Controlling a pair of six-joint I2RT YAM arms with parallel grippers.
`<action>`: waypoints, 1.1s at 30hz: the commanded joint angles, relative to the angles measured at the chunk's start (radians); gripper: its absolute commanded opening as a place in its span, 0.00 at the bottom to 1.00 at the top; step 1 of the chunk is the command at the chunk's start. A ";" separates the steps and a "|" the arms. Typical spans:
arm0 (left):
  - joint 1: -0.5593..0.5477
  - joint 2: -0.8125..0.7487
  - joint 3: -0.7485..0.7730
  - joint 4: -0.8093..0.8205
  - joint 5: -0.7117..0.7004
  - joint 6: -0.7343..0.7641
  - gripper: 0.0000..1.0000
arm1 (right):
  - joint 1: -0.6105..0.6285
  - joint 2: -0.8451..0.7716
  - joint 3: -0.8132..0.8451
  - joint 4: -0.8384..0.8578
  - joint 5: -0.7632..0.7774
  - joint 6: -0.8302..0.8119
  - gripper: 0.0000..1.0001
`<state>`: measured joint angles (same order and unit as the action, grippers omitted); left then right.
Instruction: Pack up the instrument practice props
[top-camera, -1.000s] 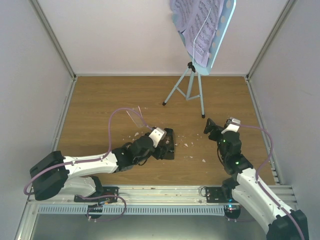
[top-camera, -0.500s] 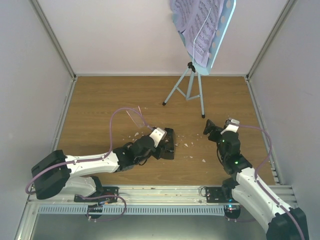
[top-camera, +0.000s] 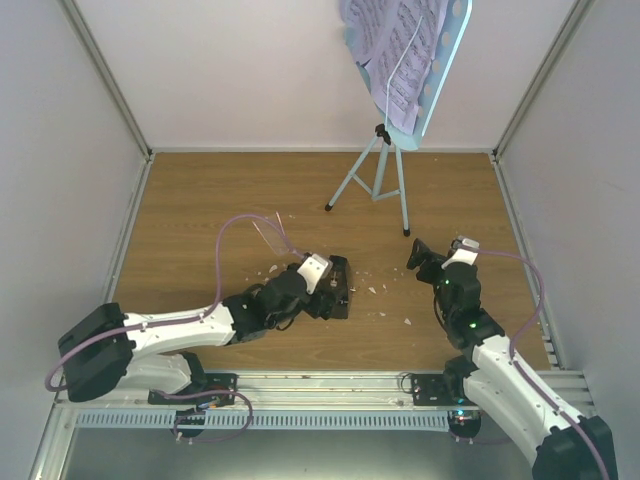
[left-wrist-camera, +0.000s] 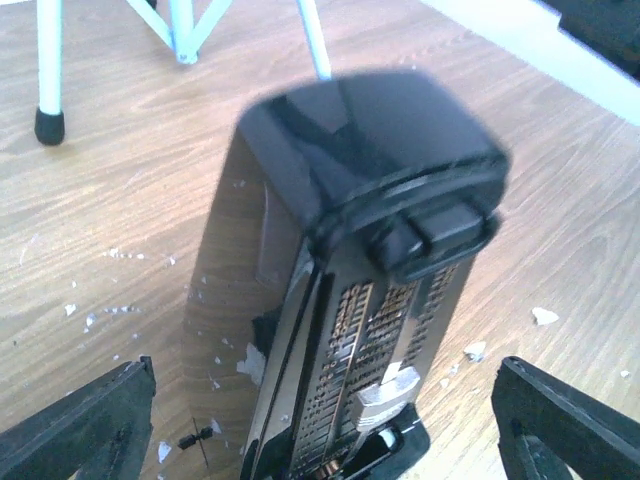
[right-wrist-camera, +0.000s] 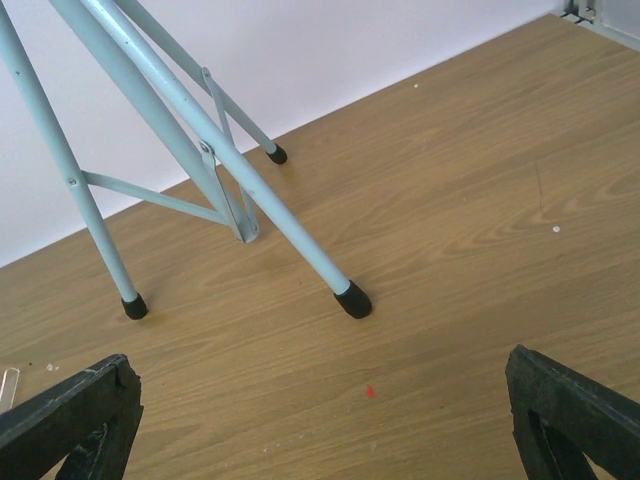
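The black metronome (top-camera: 339, 288) stands on the wooden table, its scale face and pendulum weight (left-wrist-camera: 385, 390) showing in the left wrist view. My left gripper (top-camera: 330, 292) is open around it. Its fingertips (left-wrist-camera: 95, 425) stand wide of both sides and do not touch it. The light blue music stand (top-camera: 380, 170) rises at the back, with the lilac sheet-music pages (top-camera: 392, 50) on its desk. My right gripper (top-camera: 420, 255) is open and empty, low over the table just short of the stand's nearest foot (right-wrist-camera: 352, 299).
White crumbs (top-camera: 375, 290) are scattered round the metronome. A clear plastic piece (top-camera: 268, 235) lies to its left, under the left arm's lilac cable. White walls and metal rails close in the table on three sides.
Hardly anything differs. The left arm has shifted very slightly beside the metronome, and the right arm has stayed put.
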<state>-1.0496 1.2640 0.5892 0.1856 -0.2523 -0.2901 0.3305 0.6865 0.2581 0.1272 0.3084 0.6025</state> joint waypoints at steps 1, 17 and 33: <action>-0.003 -0.112 0.021 0.007 0.002 -0.003 0.93 | -0.011 -0.020 -0.007 -0.002 0.010 0.001 1.00; 0.606 -0.119 0.196 -0.363 0.201 -0.114 0.80 | -0.010 -0.003 0.016 -0.056 0.050 -0.097 1.00; 0.773 0.435 0.437 -0.336 0.239 -0.214 0.57 | -0.010 -0.044 -0.048 0.006 0.001 -0.096 1.00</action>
<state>-0.2794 1.6321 0.9646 -0.1886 -0.0299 -0.4980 0.3305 0.6365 0.2138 0.0975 0.3141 0.5232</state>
